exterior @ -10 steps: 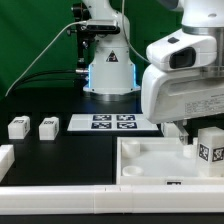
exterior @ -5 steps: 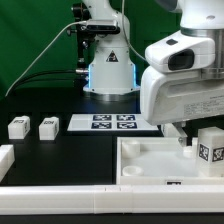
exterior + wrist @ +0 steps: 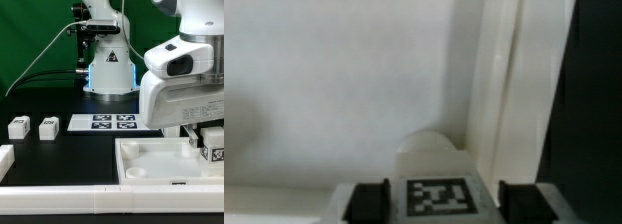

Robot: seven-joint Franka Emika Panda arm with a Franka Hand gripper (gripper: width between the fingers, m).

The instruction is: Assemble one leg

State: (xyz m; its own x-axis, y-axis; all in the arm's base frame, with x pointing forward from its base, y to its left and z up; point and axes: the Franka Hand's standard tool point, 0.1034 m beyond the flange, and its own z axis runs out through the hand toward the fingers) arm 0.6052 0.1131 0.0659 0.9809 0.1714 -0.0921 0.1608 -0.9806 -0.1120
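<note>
Now the pincer (image 3: 439, 190) is gripping a leg (image 3: 439, 182), its dark fingers (image 3: 372, 198) pressing on either side of the small white peg with the tag facing the wrist camera. In the exterior view that same leg (image 3: 211, 143) is sitting upright at the counter's (image 3: 60, 155) right edge as the exterior view shows it, right over the tray's (image 3: 150, 160) corner there. Holding it upright like that looks deliberate: my read is that the peg's lower end is being lined up with the corner hole, so it can go straight down and seat.

Two more legs, one (image 3: 17, 127) beside the other (image 3: 47, 127), are waiting near the counter's left edge in the exterior view, well apart from the tray, out of the arm's way. The marker board (image 3: 111, 122) is lying flat toward the back, between them and the arm.

What is hard to tell: the arm's bulky white housing is covering most of the grip from outside, the leg's lower end and the hole under it are hidden in both views, and the wrist picture is blurry. Whether the peg is touching the tray yet, I cannot say. A fourth leg is only partly in sight.
</note>
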